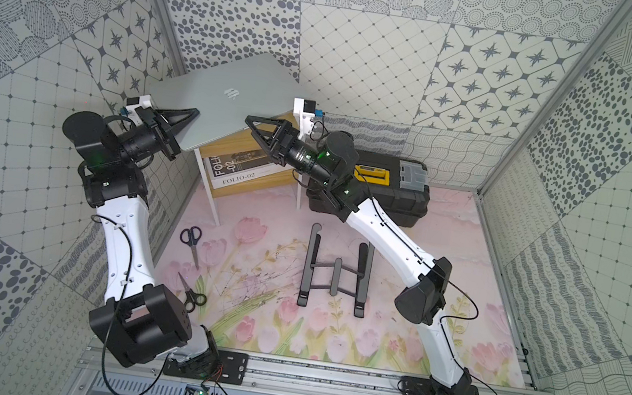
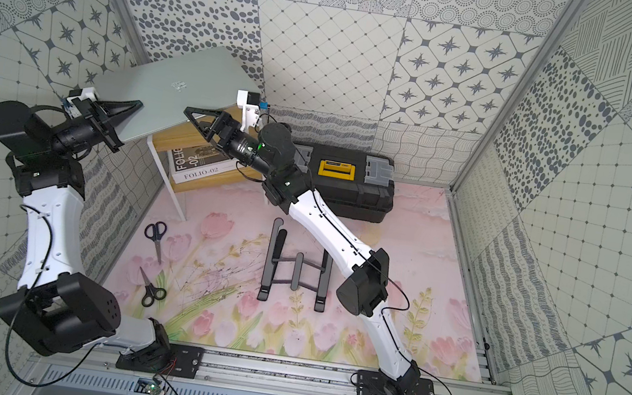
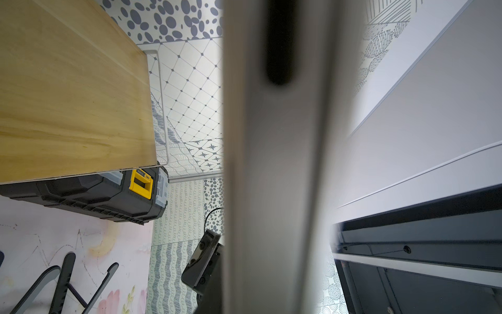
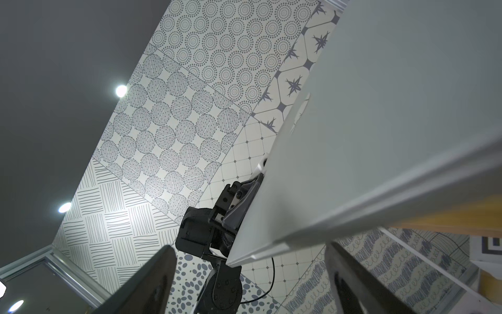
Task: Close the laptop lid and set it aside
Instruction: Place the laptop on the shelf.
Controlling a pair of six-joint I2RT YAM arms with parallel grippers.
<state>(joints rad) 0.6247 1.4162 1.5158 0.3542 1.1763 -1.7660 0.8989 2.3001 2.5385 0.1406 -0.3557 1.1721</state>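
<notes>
Both top views: the laptop (image 1: pixel 230 111) (image 2: pixel 170 102) is up in the air over the wooden shelf unit (image 1: pixel 235 144) (image 2: pixel 171 140), and the laptop lid (image 1: pixel 239 74) is down flat, logo side up. The left hand (image 1: pixel 187 115) (image 2: pixel 132 105) is clenched on the laptop's left edge. The right hand (image 1: pixel 253 126) (image 2: pixel 193 118) is at the laptop's near-right edge, jaws apart.

Counts:
- one laptop
- two hands
- two scissors (image 1: pixel 191 239), second pair (image 1: pixel 192 294)
- one laptop stand (image 1: pixel 337 273)
- one toolbox (image 1: pixel 390 192)
- one book (image 1: pixel 237 175), on the unit's lower shelf

The laptop's far corner is close to the back wall and its left corner is close to the left wall. The bench (image 1: pixel 463 269) is bare to the right of the stand and in front of the toolbox.

Left wrist view: the laptop (image 3: pixel 271 176) is edge-on, a blurred band right at the lens, so the grip can't be made out here. The shelf unit's top (image 3: pixel 68 95) is apart from it, with the toolbox (image 3: pixel 108 195) past that.

Right wrist view: the laptop (image 4: pixel 380 122) has its corner between the right hand's two fingers (image 4: pixel 152 282) with gaps on both sides, so that hand is released with no grasp. The left hand (image 4: pixel 239 198) is clamped on the far edge.
</notes>
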